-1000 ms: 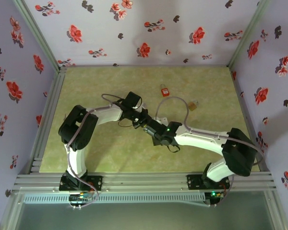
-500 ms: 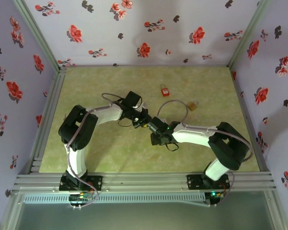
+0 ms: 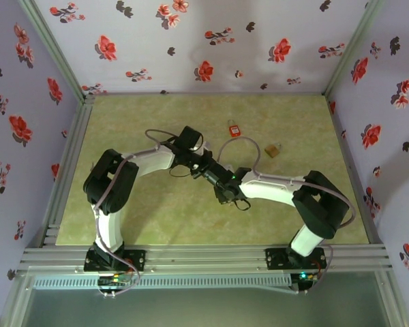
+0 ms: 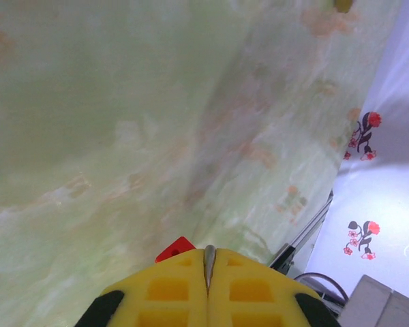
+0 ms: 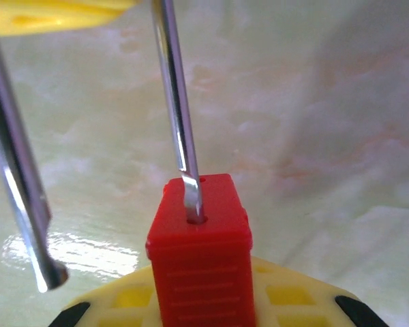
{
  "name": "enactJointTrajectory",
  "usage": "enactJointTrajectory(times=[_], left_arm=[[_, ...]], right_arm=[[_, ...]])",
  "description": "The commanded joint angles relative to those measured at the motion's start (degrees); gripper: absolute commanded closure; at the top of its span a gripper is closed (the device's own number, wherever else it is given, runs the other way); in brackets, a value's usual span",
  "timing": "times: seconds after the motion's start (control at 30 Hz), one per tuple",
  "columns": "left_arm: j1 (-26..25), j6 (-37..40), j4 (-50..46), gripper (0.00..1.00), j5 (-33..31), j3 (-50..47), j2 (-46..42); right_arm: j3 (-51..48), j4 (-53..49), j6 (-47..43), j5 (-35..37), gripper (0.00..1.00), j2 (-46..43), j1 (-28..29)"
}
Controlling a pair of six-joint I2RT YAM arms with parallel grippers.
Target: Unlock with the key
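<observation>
Pale green marbled table (image 3: 157, 204) — small red object (image 3: 233, 129), brass-coloured object (image 3: 273, 150) near its far side

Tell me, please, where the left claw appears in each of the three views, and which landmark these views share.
Top external: the left claw is just left of centre, where the two arms meet.
Left wrist: the left claw is at bottom centre, its yellow fingers pressed together.
Right wrist: the left claw is a yellow strip in the top-left corner, above the red padlock.
Shared landmark: the green marbled tabletop.

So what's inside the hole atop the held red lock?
One shackle leg enters the hole of the lock; the other leg hangs free beside it. Its depth inside the body is hidden.
</observation>
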Motion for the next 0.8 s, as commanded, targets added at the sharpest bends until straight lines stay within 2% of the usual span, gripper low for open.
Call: enactJointTrajectory(times=[0.0,0.13,0.37,0.6,0.77], left_arm=[[-0.9,-2.7,-2.9,1.0,2.0,3.2,1.7],[-1.5,-2.3,-6.4,1.0,2.0,7.2,4.0],[-2.0,-2.3,-8.2,1.0,2.0,9.7,6.9],[-2.0,-2.6,-6.7,0.99,1.9,8.9,8.2],[-1.5,-3.4,-5.0,0.89,1.6,7.0,7.8]], right_arm=[[2.6,-10.1,-0.6,12.6,0.91,2.4,0.6],[4.6,-14.8,-0.4,18.8,0.95,5.6,2.1],[6.7,-19.7,3.7,25.5,0.95,12.0,4.9],[7.6,-20.3,6.8,26.5,0.94,16.4,7.3],[7.2,-18.9,8.6,25.3,0.93,18.7,8.5]])
